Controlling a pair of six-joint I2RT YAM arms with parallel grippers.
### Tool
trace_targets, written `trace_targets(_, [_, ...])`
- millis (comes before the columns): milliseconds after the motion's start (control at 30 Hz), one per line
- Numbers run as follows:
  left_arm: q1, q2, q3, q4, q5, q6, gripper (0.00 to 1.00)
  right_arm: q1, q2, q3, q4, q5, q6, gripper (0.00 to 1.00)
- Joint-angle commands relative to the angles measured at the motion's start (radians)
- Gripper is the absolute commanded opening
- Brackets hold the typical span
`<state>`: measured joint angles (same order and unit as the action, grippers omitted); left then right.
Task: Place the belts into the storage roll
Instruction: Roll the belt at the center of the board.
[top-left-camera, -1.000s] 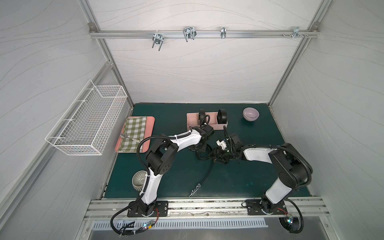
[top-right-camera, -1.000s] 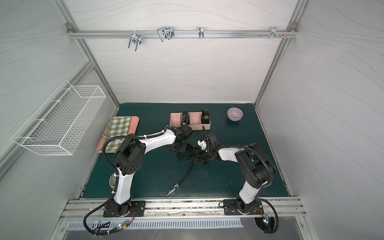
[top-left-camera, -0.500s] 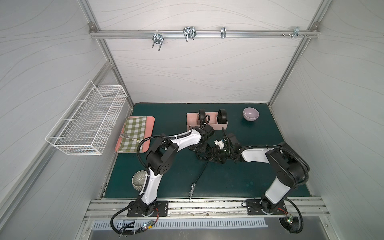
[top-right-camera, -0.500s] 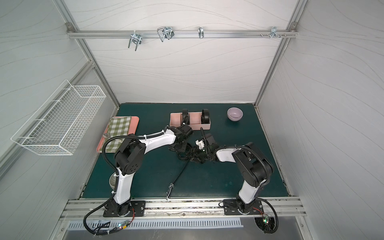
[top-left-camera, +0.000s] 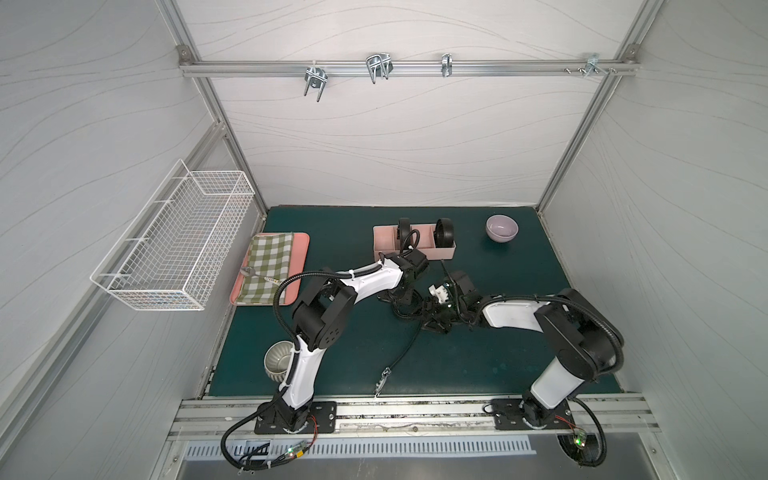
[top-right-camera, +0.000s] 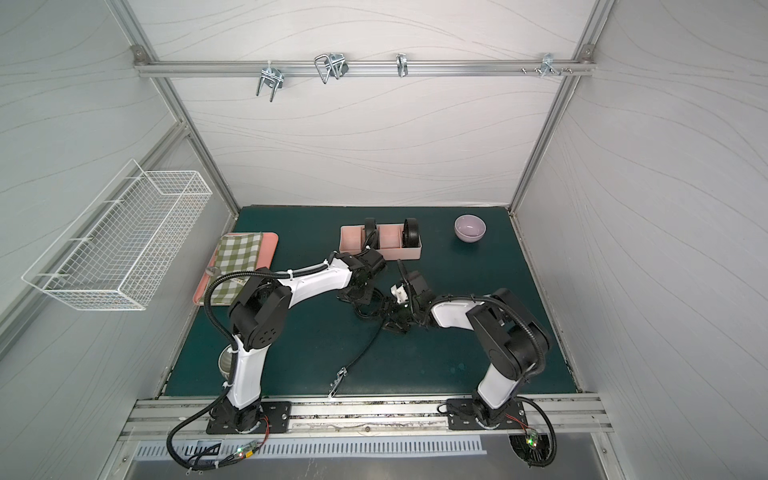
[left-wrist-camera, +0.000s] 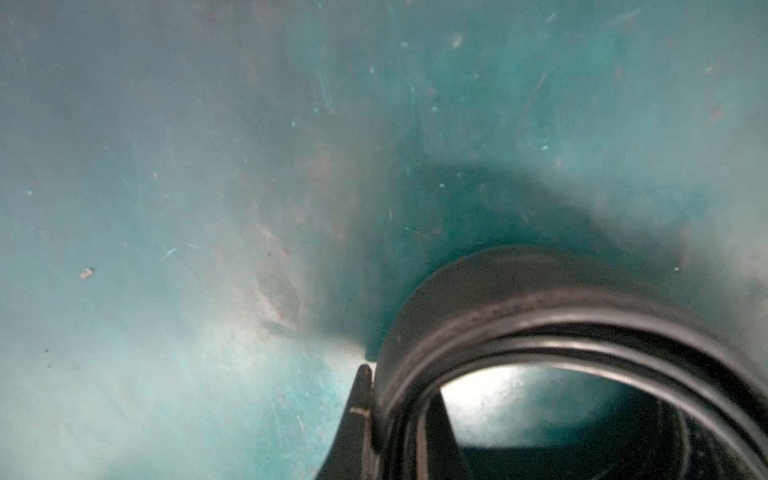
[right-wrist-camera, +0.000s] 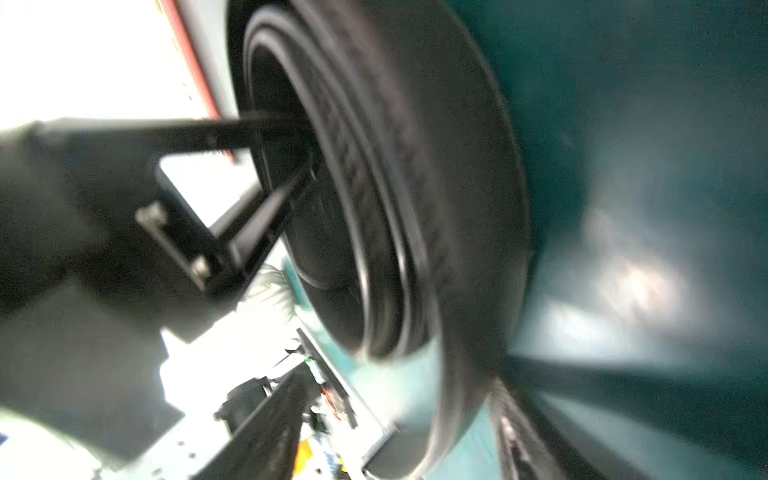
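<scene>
Two of three already stowed: one coiled belt (top-left-camera: 444, 235) upright at the storage roll (top-left-camera: 384, 245) end nearest the lilac bowl (top-left-camera: 502, 227), second coil (top-left-camera: 404, 230) further along with a loose end looping over the front wall; exact compartment not clear. Working the third belt (left-wrist-camera: 540, 291), on the green mat (top-left-camera: 478, 365) just in front of the roll, between both arms: part wound into a ring, tail trailing toward the front rail and ending in the buckle (top-left-camera: 384, 375). Step judged as rolling-up, partway, not yet ready for transfer. Left gripper (left-wrist-camera: 399, 428) clamped on the ring wall, one finger (left-wrist-camera: 359, 419) outside, its mate inside. Right gripper (top-left-camera: 433, 325) hard against the same ring; can't tell whether gripping or released, wrist view smeared by blur, top views just a black tangle. Next, probably: keep the pinch, wind in the remaining tail without letting the turns spring loose, then lift upright and drop into a free compartment. Hidden or unclear: ring centre under the wrists in both top views; number of turns; roll dividers partly behind the coils; ribbed cup (top-left-camera: 277, 360) by the left arm base half covered by the arm.
</scene>
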<state>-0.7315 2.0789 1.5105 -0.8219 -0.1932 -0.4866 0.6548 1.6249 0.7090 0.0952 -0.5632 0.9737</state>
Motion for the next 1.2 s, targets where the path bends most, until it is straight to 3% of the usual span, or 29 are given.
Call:
trace_targets(0, [-0.003, 0.062, -0.034, 0.023, 0.047, -0.013, 0.0, -0.021, -0.068, 0.077, -0.256, 0.081, -0.19, 0.76])
trace_targets(267, [-0.003, 0.064, -0.027, 0.02, 0.049, -0.011, 0.0, -0.037, 0.026, 0.29, -0.458, 0.191, -0.392, 0.77])
trace_targets(533, [-0.003, 0.066, -0.021, 0.017, 0.052, -0.009, 0.0, -0.032, 0.16, 0.382, -0.454, 0.182, -0.42, 0.76])
trace_targets(1167, [-0.003, 0.062, -0.032, 0.027, 0.059, -0.009, 0.0, 0.01, 0.146, 0.235, -0.211, 0.061, -0.142, 0.68])
